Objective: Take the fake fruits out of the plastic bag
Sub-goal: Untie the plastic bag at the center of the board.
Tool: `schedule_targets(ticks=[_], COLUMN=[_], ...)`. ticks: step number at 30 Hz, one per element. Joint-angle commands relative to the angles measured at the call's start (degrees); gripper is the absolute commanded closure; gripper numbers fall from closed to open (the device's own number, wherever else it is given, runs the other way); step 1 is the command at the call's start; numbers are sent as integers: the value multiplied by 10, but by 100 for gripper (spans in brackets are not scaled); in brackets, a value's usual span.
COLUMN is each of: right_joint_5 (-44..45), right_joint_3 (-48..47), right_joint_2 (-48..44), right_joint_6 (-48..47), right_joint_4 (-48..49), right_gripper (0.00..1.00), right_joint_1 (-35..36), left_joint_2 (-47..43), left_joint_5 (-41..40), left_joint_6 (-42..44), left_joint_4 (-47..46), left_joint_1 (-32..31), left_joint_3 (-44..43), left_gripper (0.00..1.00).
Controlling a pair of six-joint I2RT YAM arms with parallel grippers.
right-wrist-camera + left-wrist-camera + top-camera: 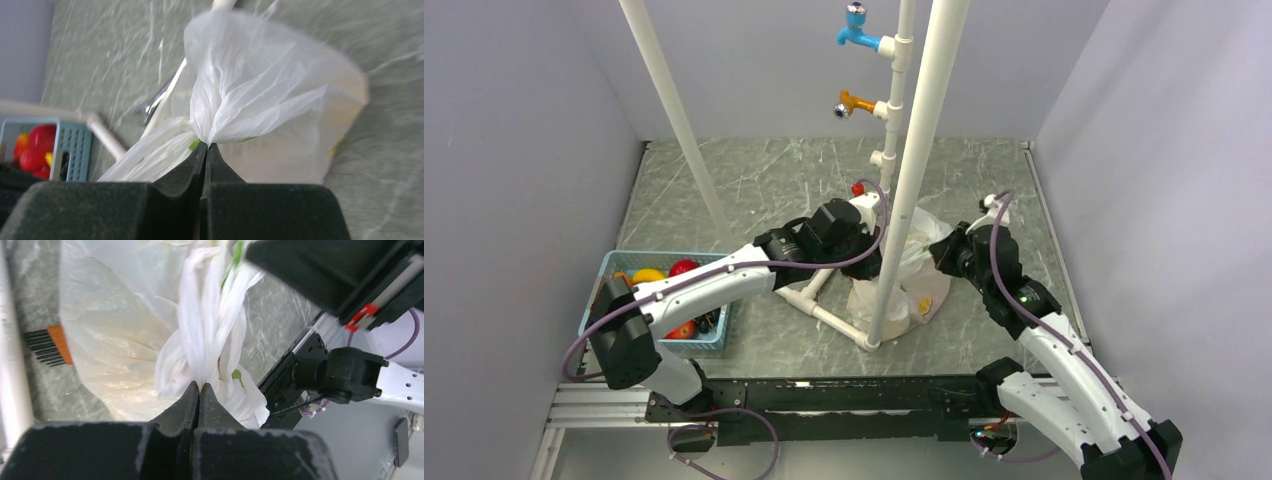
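Both pincers are clamped on the thin, crinkly, translucent white plastic bag (921, 285): my left gripper (199, 388) nips one gathered fold of film, my right gripper (206, 146) another. The bag sits on the grey table (754, 180) against the white pipe frame (894, 200). A yellowish printed mark (924, 306) shows faintly on it. Glossy red and yellow fake fruits lie in the light-blue lattice basket (610, 257), well apart. Pulling hard could tear the film, let it slip, or snag the pipe. I see black comb-like teeth on an orange object (61, 342), but no legible lettering.
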State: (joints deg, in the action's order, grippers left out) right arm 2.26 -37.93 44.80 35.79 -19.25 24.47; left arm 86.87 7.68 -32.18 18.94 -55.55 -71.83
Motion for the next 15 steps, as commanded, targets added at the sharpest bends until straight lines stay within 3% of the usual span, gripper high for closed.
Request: schedule_targets(ticks=[1,4,10,15], right_joint_5=[209,316,439,424], right_joint_3=[-82,-103,-102,-69], right_joint_2=[-21,-41,-102,-148], right_joint_6=[11,42,79,70], right_joint_4=[-102,-154,-198,-162], right_gripper=[100,100,100,100], right_joint_1=[-3,-2,-3,-3], left_joint_2=[-49,-69,-118,-147], left_joint_5=[-69,-89,-122,-110], left_joint_6=[-1,4,4,-14], left_joint_4=[17,26,34,18], left_joint_1=[-3,-3,-3,-3], left_joint_3=[-6,-9,0,38], left_gripper=[100,100,100,100])
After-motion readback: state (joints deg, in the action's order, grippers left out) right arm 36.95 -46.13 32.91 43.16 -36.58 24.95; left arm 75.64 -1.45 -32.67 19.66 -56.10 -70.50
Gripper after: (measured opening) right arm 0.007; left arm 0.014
